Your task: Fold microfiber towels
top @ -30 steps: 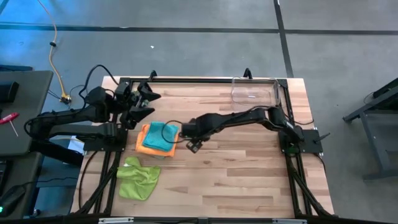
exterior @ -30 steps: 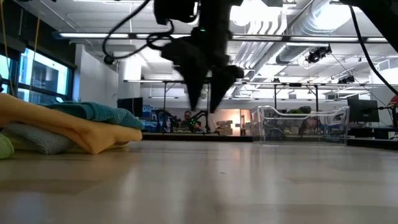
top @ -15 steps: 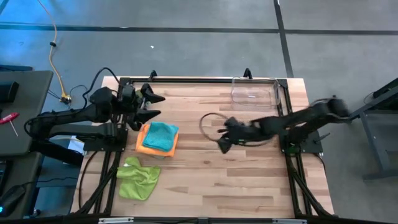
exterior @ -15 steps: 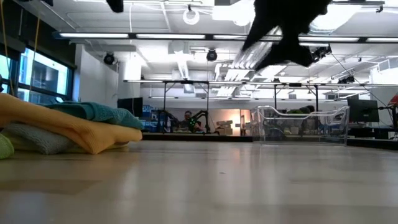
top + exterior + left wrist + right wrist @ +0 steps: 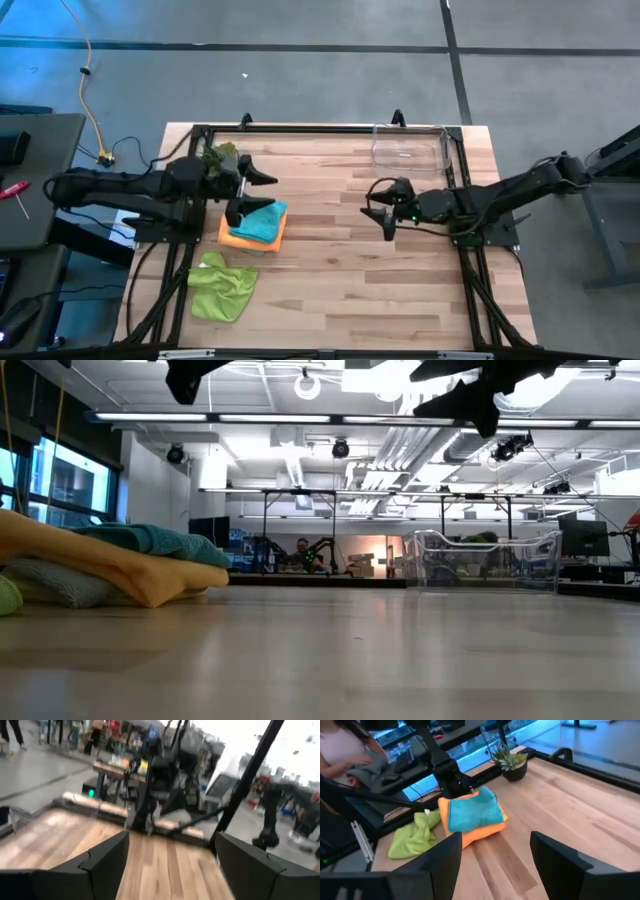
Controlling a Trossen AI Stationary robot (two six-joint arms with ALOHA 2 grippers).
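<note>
The wooden counter point(image 5: 340, 270) carries everything, with a clear plastic bin point(image 5: 408, 147) at its far edge towards the right. Near the left side sits a stack of folded microfiber towels: the teal towel point(image 5: 260, 218) lies on top of the orange towel point(image 5: 236, 232), both flat, the stack's long axis running roughly from left to right. In the low view a grey towel point(image 5: 55, 584) shows under the orange one. Just in front of the stack, towards the near left corner, the lime green towel point(image 5: 222, 285) lies crumpled and unfolded, apart from the stack.

The left gripper point(image 5: 247, 192) hangs above the far edge of the stack, fingers spread and empty — its wrist view shows both fingers wide apart over bare wood. The right gripper point(image 5: 381, 209) hovers over the middle of the counter, well apart from the towels, also released and holding nothing. A small potted spiky plant point(image 5: 510, 762) stands beyond the stack, by the left arm.
</note>
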